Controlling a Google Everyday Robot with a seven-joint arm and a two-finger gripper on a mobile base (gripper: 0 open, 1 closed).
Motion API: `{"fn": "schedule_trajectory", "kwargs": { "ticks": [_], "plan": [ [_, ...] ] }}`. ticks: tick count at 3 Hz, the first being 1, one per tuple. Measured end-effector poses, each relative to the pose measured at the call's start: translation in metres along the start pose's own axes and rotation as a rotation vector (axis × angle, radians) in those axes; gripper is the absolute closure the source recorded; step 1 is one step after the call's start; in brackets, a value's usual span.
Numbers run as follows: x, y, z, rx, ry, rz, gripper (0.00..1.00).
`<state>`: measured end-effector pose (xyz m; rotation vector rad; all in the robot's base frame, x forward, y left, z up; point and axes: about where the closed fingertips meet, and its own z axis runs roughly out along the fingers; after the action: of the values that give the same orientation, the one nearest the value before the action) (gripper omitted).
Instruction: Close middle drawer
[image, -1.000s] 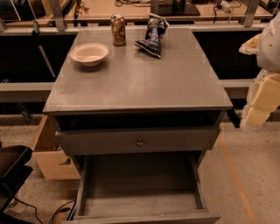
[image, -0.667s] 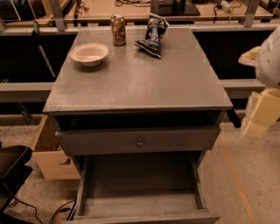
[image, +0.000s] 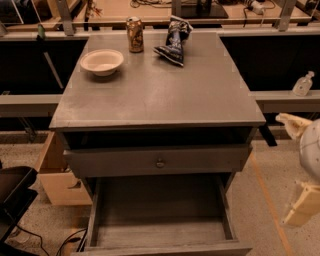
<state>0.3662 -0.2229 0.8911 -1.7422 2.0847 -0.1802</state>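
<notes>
1. Step in hand, as I judge: the approach. The middle drawer (image: 160, 220) stands pulled far out of the table's (image: 160, 100) front, empty; its front panel is at the lower edge of view and nothing touches it.
2. The gripper (image: 311, 152) hangs off the table's right side, about level with the drawers and well apart from them; it is spread open.
3. The next move likely calls for bringing the gripper round to the table's front, setting it against the front panel, and pushing straight in.
4. Just under the table top, the top drawer (image: 110, 161) sits much further in; its knob (image: 160, 162) is at centre.
5. At the table's far end stand a bowl (image: 102, 61), a can (image: 134, 34) and a bag (image: 173, 40); none is in the way.
6. A box (image: 55, 175) sits on the floor left of the table; a bottle (image: 303, 84) stands beyond its right side; the table's right front corner lies between gripper and drawer.
</notes>
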Motion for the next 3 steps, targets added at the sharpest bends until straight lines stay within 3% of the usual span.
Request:
{"fn": "schedule_trajectory", "kwargs": {
  "ticks": [1, 2, 3],
  "plan": [
    [0.022, 0.064, 0.076, -0.038, 0.009, -0.07, 0.0],
    [0.022, 0.065, 0.075, -0.04, 0.009, -0.071, 0.0],
    [0.032, 0.085, 0.091, -0.029, 0.012, -0.08, 0.0]
  ]
}}
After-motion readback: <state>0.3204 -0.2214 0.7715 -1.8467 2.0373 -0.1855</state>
